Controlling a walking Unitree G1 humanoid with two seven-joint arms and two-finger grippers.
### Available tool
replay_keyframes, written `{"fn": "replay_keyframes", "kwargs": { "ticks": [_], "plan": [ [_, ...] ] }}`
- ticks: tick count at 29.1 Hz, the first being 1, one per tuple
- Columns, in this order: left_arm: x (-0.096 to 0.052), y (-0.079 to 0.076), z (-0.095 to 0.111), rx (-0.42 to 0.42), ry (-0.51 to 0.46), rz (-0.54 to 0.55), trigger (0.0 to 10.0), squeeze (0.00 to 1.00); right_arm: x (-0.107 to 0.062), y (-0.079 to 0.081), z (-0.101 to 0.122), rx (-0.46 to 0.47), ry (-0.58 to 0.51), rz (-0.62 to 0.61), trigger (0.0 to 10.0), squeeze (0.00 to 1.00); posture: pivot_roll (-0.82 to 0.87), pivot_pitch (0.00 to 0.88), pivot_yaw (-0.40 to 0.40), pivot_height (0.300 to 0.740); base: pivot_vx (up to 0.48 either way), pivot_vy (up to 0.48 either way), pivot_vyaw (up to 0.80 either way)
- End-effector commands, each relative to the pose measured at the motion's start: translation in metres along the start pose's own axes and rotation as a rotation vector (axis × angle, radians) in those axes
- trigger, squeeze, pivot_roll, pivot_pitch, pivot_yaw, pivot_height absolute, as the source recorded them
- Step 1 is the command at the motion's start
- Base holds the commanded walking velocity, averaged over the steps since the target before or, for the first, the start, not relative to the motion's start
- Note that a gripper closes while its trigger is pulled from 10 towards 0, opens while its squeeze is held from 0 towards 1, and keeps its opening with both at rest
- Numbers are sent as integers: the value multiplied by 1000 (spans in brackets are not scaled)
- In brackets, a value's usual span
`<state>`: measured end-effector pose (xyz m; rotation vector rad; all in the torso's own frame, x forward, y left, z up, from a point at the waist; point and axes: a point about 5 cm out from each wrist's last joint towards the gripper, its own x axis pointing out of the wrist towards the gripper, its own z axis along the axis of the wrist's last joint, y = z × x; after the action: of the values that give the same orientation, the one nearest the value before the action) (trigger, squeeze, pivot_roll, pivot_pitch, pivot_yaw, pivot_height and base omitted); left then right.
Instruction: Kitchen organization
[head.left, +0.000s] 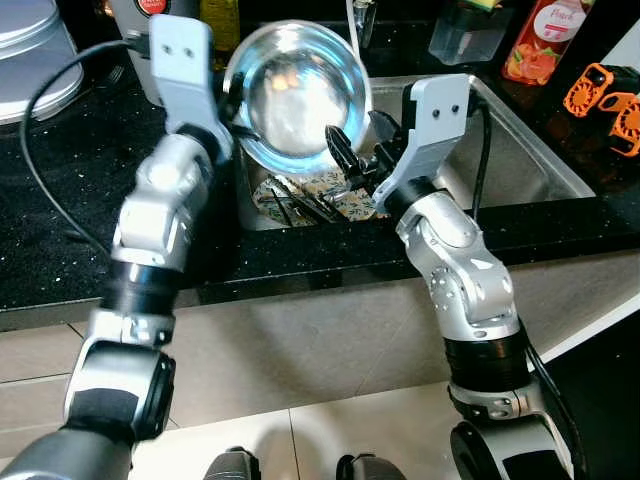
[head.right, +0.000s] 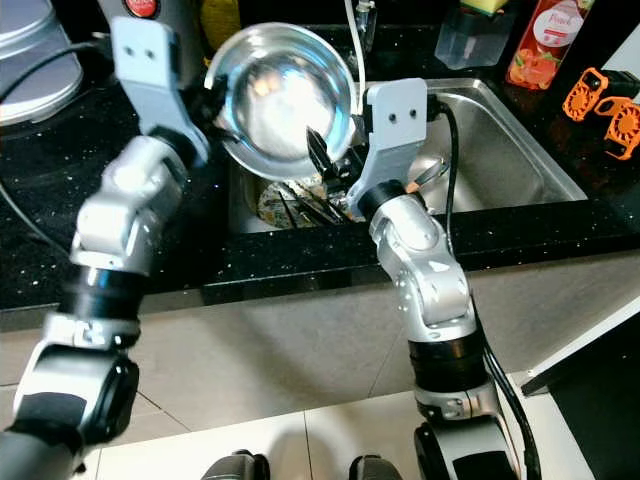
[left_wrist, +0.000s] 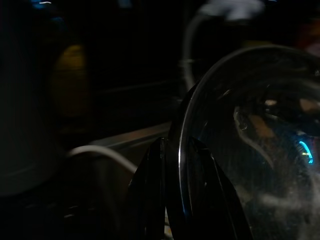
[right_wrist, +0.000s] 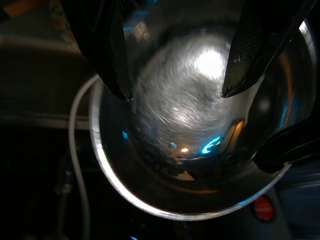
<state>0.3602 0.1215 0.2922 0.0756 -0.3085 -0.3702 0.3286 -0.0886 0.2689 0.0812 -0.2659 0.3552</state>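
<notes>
Steel bowl (head.left: 297, 92), one in number, is held tilted above the sink (head.left: 520, 150), its hollow facing the camera; the left gripper (head.left: 232, 100) meets its rim on the left side, while the right gripper (head.left: 345, 155) hovers at its lower right edge, fingers spread and holding nothing. Head views also show a patterned plate (head.left: 335, 195) with dark utensils low in the basin, one red bottle (head.left: 545, 40) and two orange clips (head.left: 605, 100) on the black counter (head.left: 60, 200). Left wrist view, very dark, shows what the head views hide: the two black fingers (left_wrist: 200, 200) closed on the bowl's thin rim, one on each side. Right wrist view looks straight into the bowl's bright interior between two parted fingertips (right_wrist: 107, 55), neither touching the metal; a white hose (right_wrist: 75, 125) curves beside the rim.
</notes>
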Motion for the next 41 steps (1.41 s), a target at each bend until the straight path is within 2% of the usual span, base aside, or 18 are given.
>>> {"fn": "replay_keyframes", "kwargs": {
  "ticks": [1,7,9,12,14,19,23,24,33,34,35,36,37,41],
  "plan": [
    [-1,-10,11,21,-68,-42,10000,0,0,-7,-4,2,26,-46,10000,0,49,80,12,740,0,0,0],
    [-5,-19,14,63,-123,-74,10000,0,0,-25,-7,-7,53,-166,10000,0,54,74,9,740,0,0,0],
    [-4,-17,10,83,-110,-45,10000,0,0,-29,3,-13,-9,-190,10000,0,60,70,8,740,0,0,0],
    [-4,-6,4,99,-82,60,10000,0,-2,-26,27,-18,-157,-141,10000,0,60,69,9,740,0,0,0],
    [-4,-2,4,94,-85,90,10000,0,-3,-26,34,-22,-194,-134,10000,0,60,69,9,740,0,0,0],
    [-6,5,7,88,-100,116,10000,0,-4,-36,31,-35,-174,-197,10000,0,59,69,10,740,0,0,0],
    [-7,-2,9,72,-127,60,10000,0,-3,-37,17,-16,-108,-191,10000,0,58,73,10,740,0,0,0],
    [-8,-8,10,61,-141,24,10000,0,-3,-32,11,2,-79,-157,10000,0,62,74,9,740,0,0,0],
    [-11,-25,15,30,-175,-117,10000,0,1,-25,-5,32,1,-137,10000,0,65,78,9,740,0,0,0],
    [-12,-27,15,31,-174,-137,10000,0,1,-27,-8,41,20,-155,4941,0,66,78,9,740,0,0,0],
    [-12,-28,15,30,-173,-145,10000,0,1,-28,-9,50,28,-163,4941,0,66,78,9,740,0,0,0],
    [-13,-28,14,29,-172,-149,10000,0,1,-29,-10,57,32,-167,2078,0,66,78,9,740,0,0,0],
    [-12,-27,11,35,-158,-135,10000,0,1,-33,-12,62,46,-191,0,0,66,78,9,740,0,0,0],
    [-12,-24,6,48,-136,-103,10000,0,1,-38,-14,75,56,-221,0,0,66,79,9,740,0,0,0]
  ]
}}
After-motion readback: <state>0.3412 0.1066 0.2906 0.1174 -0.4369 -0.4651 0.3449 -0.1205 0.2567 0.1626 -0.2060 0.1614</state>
